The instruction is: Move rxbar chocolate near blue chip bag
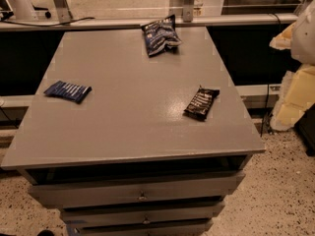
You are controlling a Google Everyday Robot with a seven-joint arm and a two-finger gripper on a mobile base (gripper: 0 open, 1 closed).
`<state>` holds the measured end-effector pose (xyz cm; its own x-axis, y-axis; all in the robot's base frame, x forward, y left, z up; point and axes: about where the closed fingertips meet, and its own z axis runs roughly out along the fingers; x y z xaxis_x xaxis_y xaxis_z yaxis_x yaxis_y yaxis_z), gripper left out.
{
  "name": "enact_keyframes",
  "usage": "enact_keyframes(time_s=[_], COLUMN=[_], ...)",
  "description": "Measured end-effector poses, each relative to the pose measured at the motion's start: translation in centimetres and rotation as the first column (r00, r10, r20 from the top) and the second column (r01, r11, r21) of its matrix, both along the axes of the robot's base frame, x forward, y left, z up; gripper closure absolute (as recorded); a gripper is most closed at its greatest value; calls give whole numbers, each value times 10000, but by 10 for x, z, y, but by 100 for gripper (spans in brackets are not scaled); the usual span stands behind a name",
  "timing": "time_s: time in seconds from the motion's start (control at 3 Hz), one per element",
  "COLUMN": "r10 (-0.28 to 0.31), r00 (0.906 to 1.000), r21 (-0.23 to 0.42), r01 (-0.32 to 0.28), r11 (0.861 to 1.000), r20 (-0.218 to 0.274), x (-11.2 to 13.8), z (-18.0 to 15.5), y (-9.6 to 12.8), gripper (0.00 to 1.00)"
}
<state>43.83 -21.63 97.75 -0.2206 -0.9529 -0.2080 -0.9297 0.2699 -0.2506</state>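
Observation:
The rxbar chocolate, a small flat black wrapper with white lettering, lies on the right part of the grey table top. The blue chip bag, puffy and dark blue with white print, lies at the far edge of the table, right of centre. My gripper shows as a pale cream and white shape at the right edge of the view. It is off the table, well to the right of the rxbar, and holds nothing that I can see.
A flat blue bar wrapper with white stripes lies on the left of the table. Drawers sit under the front edge. A rail runs behind the table. Speckled floor lies to the right.

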Motion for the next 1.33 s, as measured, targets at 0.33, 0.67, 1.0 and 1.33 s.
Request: enact_keyframes(time_s=[0.33,0.67,1.0,1.33], r10=[0,1,-149,-481], r00=[10000,9999,9984,9956], r21=[0,170,816,1844], r01=[0,-4,104,326], r11=[10000,9999,9966,9823], r20=[0,169,543,801], x=[0,2,10,24], z=[0,0,-7,-27], y=[0,3,13,29], gripper=[0,0,0,0])
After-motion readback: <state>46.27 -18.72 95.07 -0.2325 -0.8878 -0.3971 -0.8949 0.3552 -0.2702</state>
